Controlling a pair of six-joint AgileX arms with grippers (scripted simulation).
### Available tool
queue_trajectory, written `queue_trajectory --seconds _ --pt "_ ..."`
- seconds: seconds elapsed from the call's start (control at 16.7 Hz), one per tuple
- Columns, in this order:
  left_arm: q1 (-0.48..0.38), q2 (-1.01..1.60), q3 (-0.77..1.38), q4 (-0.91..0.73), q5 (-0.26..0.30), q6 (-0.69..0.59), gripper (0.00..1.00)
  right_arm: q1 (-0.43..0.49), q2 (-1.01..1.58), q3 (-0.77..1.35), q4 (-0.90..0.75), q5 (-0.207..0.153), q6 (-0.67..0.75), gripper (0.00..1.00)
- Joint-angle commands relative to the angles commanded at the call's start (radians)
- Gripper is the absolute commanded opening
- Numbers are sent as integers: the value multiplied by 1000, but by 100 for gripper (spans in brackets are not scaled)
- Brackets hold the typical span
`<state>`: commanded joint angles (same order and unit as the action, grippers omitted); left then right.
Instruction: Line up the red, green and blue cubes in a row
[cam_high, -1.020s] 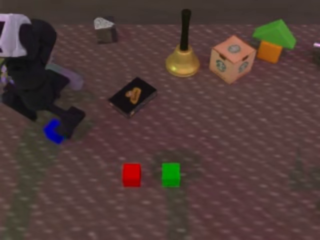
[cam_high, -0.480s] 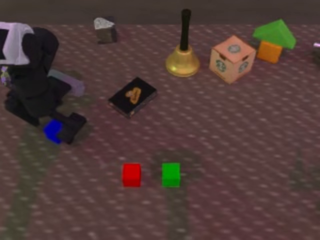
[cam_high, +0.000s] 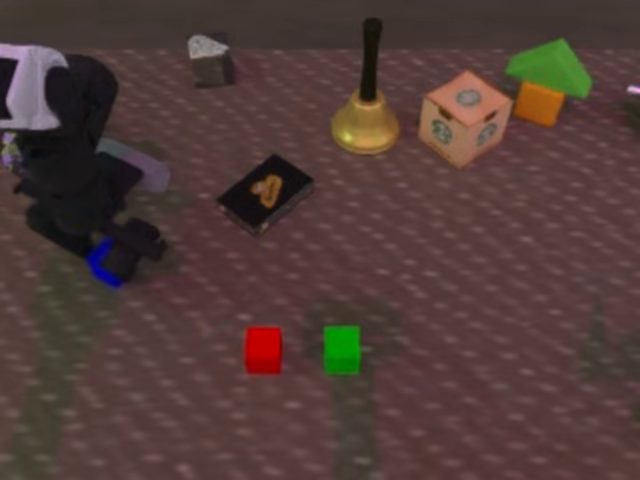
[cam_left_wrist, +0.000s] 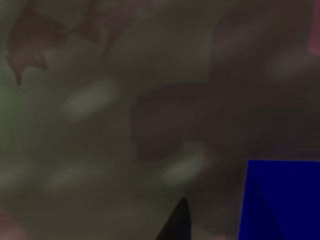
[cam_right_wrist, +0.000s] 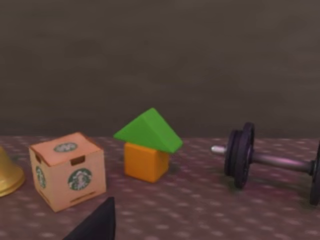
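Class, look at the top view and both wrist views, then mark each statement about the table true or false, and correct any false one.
1. The red cube sits to the left of the green cube, with a gap between them. True.
2. The blue cube already stands in the row with the other two. False: it lies apart at the table's left, under the left gripper.
3. The bell stands upright. True.
4. The green wedge rests on the peach box. False: it tops the orange block beside that box.
5. A dumbbell lies between the red and green cubes. False: the right wrist view shows it near the orange block.
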<state>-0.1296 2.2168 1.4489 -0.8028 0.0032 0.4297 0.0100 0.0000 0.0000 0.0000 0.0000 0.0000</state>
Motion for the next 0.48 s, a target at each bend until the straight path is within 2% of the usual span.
queue_trajectory --seconds 0.18,0.48 --pt "0 0 0 0 0 0 2 0 0 0 0 0 0 100" --pt "0 0 0 0 0 0 0 0 0 0 0 0 0 100"
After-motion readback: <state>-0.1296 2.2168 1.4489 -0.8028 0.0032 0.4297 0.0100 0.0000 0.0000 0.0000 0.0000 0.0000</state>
